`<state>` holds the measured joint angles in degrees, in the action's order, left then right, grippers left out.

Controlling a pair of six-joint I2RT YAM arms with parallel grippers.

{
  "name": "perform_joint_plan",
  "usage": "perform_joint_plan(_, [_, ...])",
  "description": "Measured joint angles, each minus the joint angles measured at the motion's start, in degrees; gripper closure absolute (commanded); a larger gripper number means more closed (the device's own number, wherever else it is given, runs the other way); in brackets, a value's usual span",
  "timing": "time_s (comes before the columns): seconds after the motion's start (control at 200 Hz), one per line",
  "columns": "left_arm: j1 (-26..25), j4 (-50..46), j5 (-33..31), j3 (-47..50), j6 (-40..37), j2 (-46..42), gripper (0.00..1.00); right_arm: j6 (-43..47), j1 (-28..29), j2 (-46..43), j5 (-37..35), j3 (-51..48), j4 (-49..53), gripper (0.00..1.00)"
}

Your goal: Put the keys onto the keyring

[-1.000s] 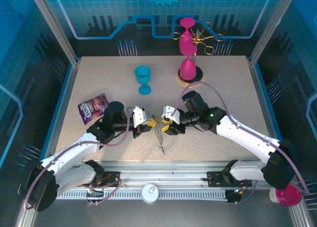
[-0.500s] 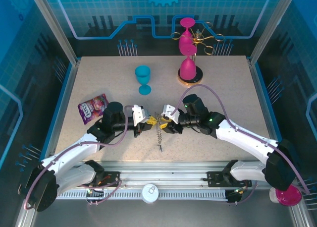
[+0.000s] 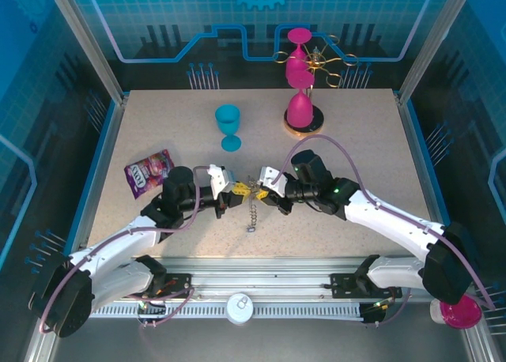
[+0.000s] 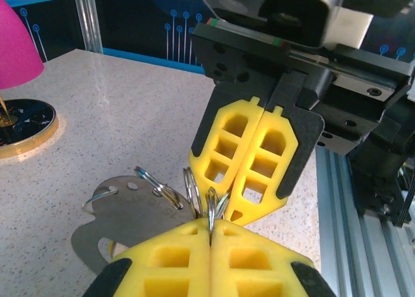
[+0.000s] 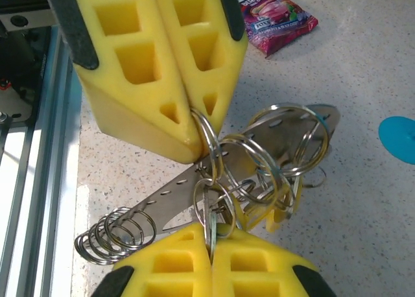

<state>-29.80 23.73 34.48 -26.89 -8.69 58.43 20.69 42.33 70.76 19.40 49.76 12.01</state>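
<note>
Both tools are found closed. The left gripper [image 3: 235, 191] is clamped on one wire loop of the keyring [image 5: 259, 154], and the right gripper [image 3: 266, 196] on a neighbouring loop, tip to tip with the other. The bundle is held between the tips, with the chain [image 3: 251, 216] hanging beneath. What appears to be a yellow key head [image 5: 275, 214] is tangled behind the loops. Risk noted: opposed pulling could slip the thin wire from the pads, and the bundle would be dropped.

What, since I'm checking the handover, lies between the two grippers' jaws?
The keyring, a bunch of split rings with a flat metal tag, pinched from both sides by the left gripper and right gripper; clearest in the right wrist view.
</note>
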Motion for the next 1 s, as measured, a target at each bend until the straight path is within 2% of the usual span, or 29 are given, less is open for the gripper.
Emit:
perform_joint_plan(0.17, [0.0, 4.3, -0.2, 0.5, 2.9, 0.5, 1.00, 1.5, 0.4, 1.1, 0.2, 2.3, 2.1, 0.93])
perform_joint_plan(0.29, [0.0, 5.0, -0.2, 0.6, 3.0, 0.8, 1.00, 1.7, 0.4, 1.2, 0.6, 2.4, 2.5, 0.81])
perform_joint_plan(0.415, [0.0, 5.0, -0.2, 0.6, 2.5, 0.7, 1.00, 1.9, -0.1, 0.3, 1.7, 2.4, 3.1, 0.72])
perform_joint_plan(0.49, [0.0, 5.0, -0.1, 0.6, 2.1, 0.7, 1.00, 1.6, -1.1, -1.6, 2.6, 2.2, 2.9, 0.72])
perform_joint_plan(0.6, [0.0, 4.8, 0.5, 0.6, 1.0, 0.7, 1.00, 1.6, -2.2, -4.0, 4.3, 1.8, 2.2, 0.81])
perform_joint_plan(0.695, [0.0, 4.5, 1.3, 0.6, 0.6, 0.7, 1.00, 1.0, -2.4, -4.4, 6.4, 1.7, 0.7, 0.83])
perform_joint_plan(1.001, [0.0, 3.0, 3.7, 0.6, -0.8, 0.7, 1.00, 0.2, -2.4, -1.6, 10.1, 1.7, -1.3, 0.78])
